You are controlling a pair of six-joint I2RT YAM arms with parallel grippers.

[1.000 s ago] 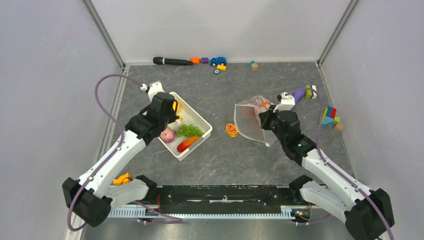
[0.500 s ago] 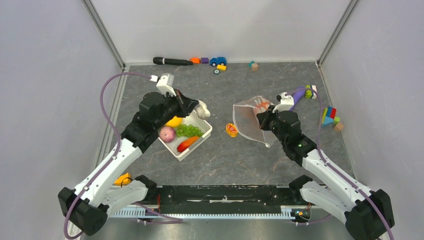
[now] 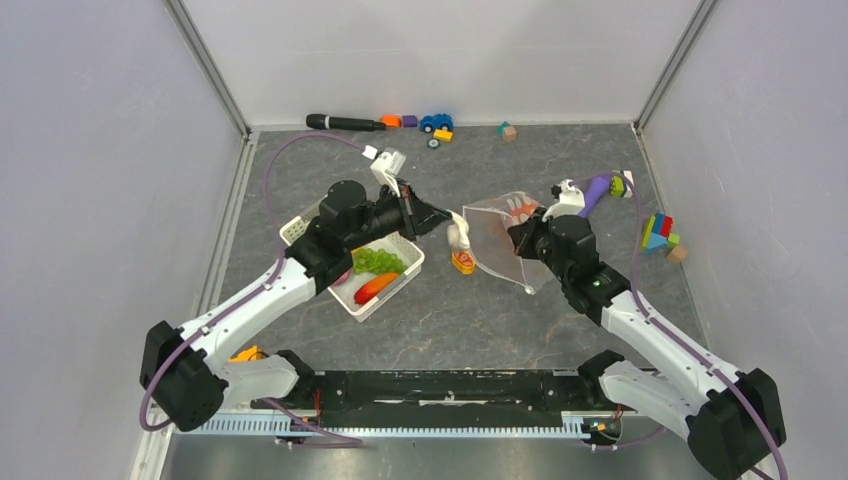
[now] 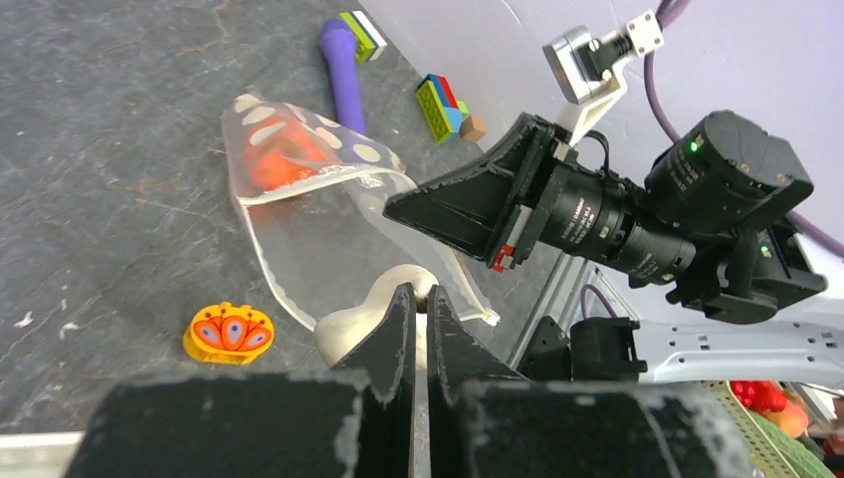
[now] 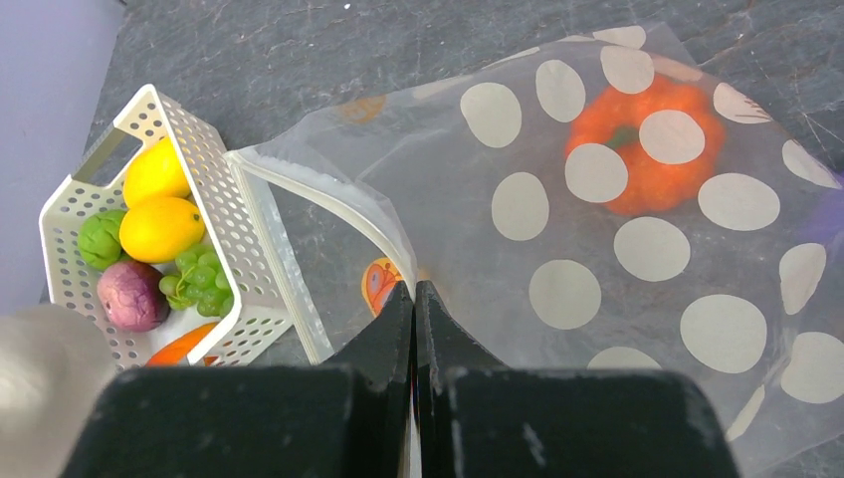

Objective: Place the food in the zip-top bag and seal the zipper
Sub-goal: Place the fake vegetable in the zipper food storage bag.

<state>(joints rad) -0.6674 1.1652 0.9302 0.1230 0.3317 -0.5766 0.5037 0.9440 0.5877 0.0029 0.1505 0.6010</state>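
My left gripper (image 3: pixel 447 226) is shut on the white garlic (image 3: pixel 457 236) and holds it above the table at the mouth of the zip-top bag (image 3: pixel 497 246). In the left wrist view the garlic (image 4: pixel 360 321) hangs before the open bag (image 4: pixel 318 234). My right gripper (image 3: pixel 517 238) is shut on the bag's upper rim (image 5: pixel 396 261) beside the zipper (image 5: pixel 328 194), keeping the mouth open. An orange pumpkin (image 5: pixel 647 149) lies inside the bag. The white basket (image 3: pixel 405 272) holds the grapes (image 5: pixel 202 281), onion (image 5: pixel 131 296), pepper (image 5: pixel 103 239), two yellow fruits (image 5: pixel 159 227) and chili (image 3: pixel 375 287).
A small orange-yellow toy piece (image 3: pixel 463 261) lies on the table just left of the bag. The purple microphone (image 3: pixel 592 189) and coloured blocks (image 3: pixel 660 232) sit at the right. A black microphone (image 3: pixel 345 123), a toy car (image 3: pixel 436 122) and a block (image 3: pixel 508 131) lie along the back wall.
My left arm lifted the garlic out of the basket and carried it right to the bag's mouth. My right gripper stayed shut on the bag and shifted slightly left.
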